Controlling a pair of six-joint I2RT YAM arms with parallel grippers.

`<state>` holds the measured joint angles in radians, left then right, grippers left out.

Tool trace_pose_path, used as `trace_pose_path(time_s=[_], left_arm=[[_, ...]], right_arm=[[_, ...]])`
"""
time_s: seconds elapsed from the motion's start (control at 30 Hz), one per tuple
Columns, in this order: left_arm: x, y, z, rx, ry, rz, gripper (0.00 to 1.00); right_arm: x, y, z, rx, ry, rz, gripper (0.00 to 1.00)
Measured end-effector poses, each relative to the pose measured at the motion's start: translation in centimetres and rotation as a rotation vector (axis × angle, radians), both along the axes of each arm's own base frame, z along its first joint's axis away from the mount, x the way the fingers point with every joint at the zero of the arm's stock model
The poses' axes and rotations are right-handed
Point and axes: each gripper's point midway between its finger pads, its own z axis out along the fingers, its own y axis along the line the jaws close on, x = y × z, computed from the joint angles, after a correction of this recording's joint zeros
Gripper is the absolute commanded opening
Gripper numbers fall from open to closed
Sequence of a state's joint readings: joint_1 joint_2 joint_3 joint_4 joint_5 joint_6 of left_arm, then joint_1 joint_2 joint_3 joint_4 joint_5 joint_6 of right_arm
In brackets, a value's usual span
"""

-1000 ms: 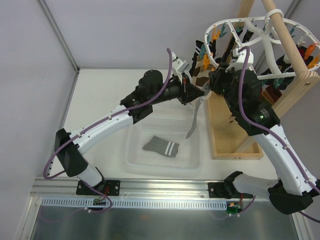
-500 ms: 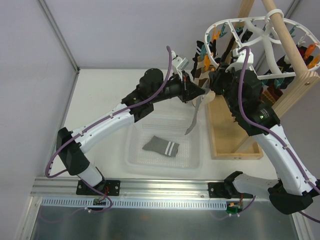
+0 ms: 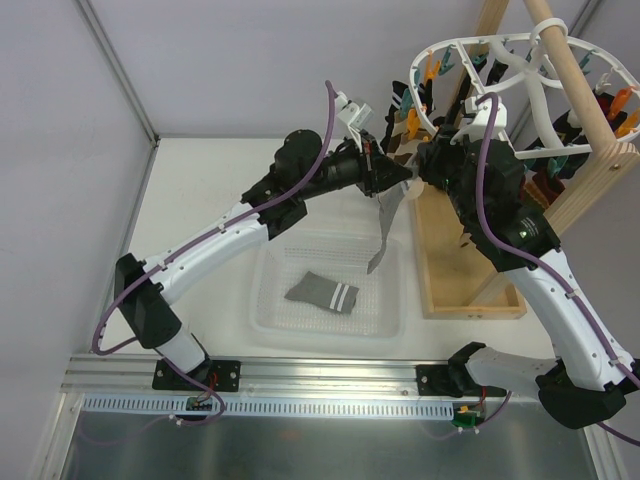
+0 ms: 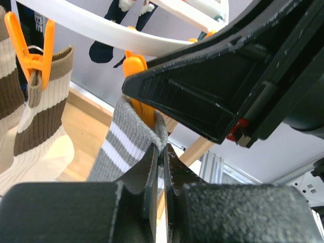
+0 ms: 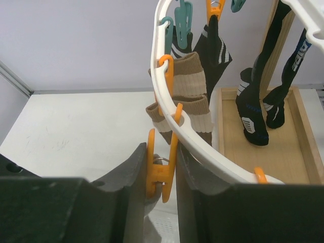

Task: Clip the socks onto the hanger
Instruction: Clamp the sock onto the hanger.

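One grey sock [image 3: 385, 235] with two white stripes [image 4: 119, 152] hangs from my left gripper [image 3: 400, 183], which is shut on its cuff [image 4: 162, 152]. The cuff is raised against an orange clip [image 4: 139, 76] under the white hanger ring [image 4: 101, 30]. My right gripper [image 3: 420, 170] is shut on that orange clip [image 5: 161, 169], squeezing its handles just below the hanger rim [image 5: 192, 142]. Grey fabric [image 5: 151, 217] shows at the clip's lower end. The second grey sock [image 3: 322, 293] lies flat in the bin.
A clear plastic bin [image 3: 270, 300] sits on the table below the arms. A wooden pole frame [image 3: 570, 60] with its base tray [image 3: 450, 290] holds the hanger [image 3: 500, 60]. Brown-and-beige striped socks [image 5: 190, 86] and black socks [image 5: 253, 116] hang from nearby clips.
My left gripper has kept holding the grey sock's cuff at the orange clip. The right arm has stayed still on the clip.
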<state>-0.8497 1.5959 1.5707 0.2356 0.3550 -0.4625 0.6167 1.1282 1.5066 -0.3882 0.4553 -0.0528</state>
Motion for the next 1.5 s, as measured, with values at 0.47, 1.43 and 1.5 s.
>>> trace_pose_path(time_s=[0.47, 1.43, 1.5], left_arm=[[0.2, -0.4, 0.4, -0.036, 0.067, -0.019, 0.0], [1.0, -0.5, 1.3, -0.073, 0.086, -0.038, 0.0], [1.0, -0.5, 1.3, -0.073, 0.086, -0.038, 0.0]], right_arm=[[0.0, 0.0, 0.1, 0.002, -0.002, 0.0, 0.01], [0.0, -0.1, 0.1, 0.002, 0.0, -0.005, 0.32], [0.1, 0.0, 0.1, 0.007, 0.004, -0.004, 0.43]])
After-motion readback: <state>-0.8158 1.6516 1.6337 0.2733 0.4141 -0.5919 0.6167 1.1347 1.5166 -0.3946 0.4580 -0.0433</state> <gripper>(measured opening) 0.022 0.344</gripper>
